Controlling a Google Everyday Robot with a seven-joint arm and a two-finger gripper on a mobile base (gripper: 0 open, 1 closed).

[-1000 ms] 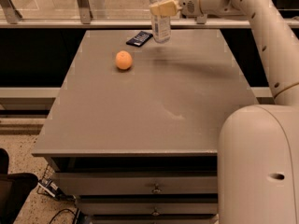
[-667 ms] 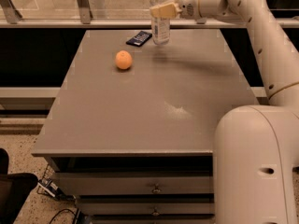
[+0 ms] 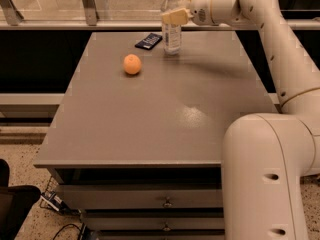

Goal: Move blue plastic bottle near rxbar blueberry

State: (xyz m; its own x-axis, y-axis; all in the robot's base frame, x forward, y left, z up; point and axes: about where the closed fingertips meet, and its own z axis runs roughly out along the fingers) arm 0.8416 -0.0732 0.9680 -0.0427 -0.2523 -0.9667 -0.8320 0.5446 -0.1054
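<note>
The blue plastic bottle (image 3: 172, 34), clear with a white cap and a white-and-blue label, stands upright near the table's far edge. My gripper (image 3: 174, 17) reaches in from the right and is closed around the bottle's upper part. The rxbar blueberry (image 3: 148, 41), a small flat dark bar, lies just left of the bottle's base, a short gap apart. The bottle's base looks to be touching the table top (image 3: 150, 114).
A round orange fruit (image 3: 132, 64) lies on the table, in front and left of the bar. My white arm (image 3: 272, 39) arches along the table's right side. A railing (image 3: 90, 4) runs behind the far edge. Drawers (image 3: 167, 201) sit below the front edge.
The bottle and gripper have come down slightly by the bar. The orange and the bar have not moved.
</note>
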